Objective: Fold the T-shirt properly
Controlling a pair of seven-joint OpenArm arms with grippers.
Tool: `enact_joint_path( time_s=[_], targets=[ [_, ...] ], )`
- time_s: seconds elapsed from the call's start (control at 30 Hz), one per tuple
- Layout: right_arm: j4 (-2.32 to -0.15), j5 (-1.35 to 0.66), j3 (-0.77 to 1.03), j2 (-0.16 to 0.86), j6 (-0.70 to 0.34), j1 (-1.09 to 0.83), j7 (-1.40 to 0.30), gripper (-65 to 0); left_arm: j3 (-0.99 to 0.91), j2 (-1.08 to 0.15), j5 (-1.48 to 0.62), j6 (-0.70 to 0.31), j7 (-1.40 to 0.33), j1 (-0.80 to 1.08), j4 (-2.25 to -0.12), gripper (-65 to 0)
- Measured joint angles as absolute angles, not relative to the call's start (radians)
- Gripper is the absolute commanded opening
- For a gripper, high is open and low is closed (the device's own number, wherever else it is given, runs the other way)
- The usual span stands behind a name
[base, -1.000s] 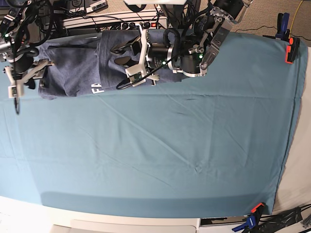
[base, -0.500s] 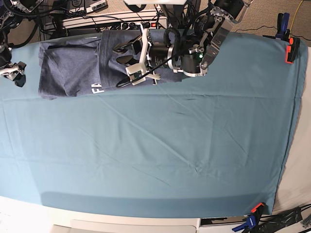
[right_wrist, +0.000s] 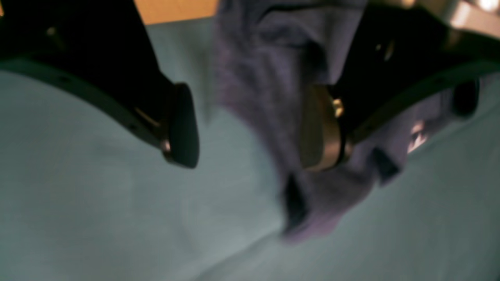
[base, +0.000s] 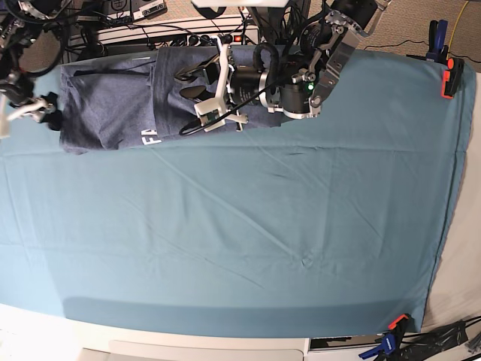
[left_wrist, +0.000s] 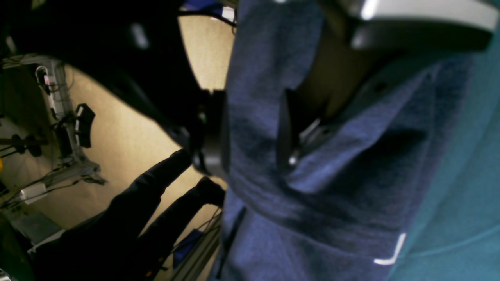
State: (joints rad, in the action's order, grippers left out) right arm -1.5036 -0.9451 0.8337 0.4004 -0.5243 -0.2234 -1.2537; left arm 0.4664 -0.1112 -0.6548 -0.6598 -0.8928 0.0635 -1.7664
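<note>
Near side of the surface [base: 248, 248] is all bare teal cloth, nothing happening there, so eyes up to the far edge. There lies the T-shirt [base: 113, 105], a dark blue-grey bundle along the far left, partly folded, a scrap of white lettering showing at its near hem.

The right pincer [right_wrist: 250, 128] sits at the shirt's left end, jaws spread wide, the fabric lying below and beyond them; nothing is clamped. The left pincer [base: 207, 90] is over the shirt's right part, and from the wrist view its jaws are part open with cloth bunched between them, one finger tucked under a fold; I'd call that a hold on the T-shirt, though the blur leaves some doubt.

To do this step well, I'd say: keep that pinned side steady, take the loose left end by a single clean layer, and lay it over flat so the edges line up without dragging the teal cloth
</note>
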Motion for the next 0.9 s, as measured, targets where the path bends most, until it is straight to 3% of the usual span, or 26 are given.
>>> enact_joint_path(
  time_s=[0.27, 0.73, 0.9],
  targets=[
    [-1.504, -0.95, 0.661, 0.401, -0.547, -0.228, -1.256, -23.3, 0.466, -0.111, -0.655, -0.659, -0.894, 0.064, -1.766, -43.1],
    [-1.496, -0.925, 0.71, 0.401, -0.559, -0.226, -1.227, -23.3, 0.466, -0.111, -0.655, -0.66, -0.893, 0.064, -1.766, -43.1],
    [-1.364, -0.957, 0.715, 0.404, -0.576, -0.181, -1.199, -23.3, 0.466, -0.111, -0.659, -0.66, -0.893, 0.063, -1.766, -43.1]
  ],
)
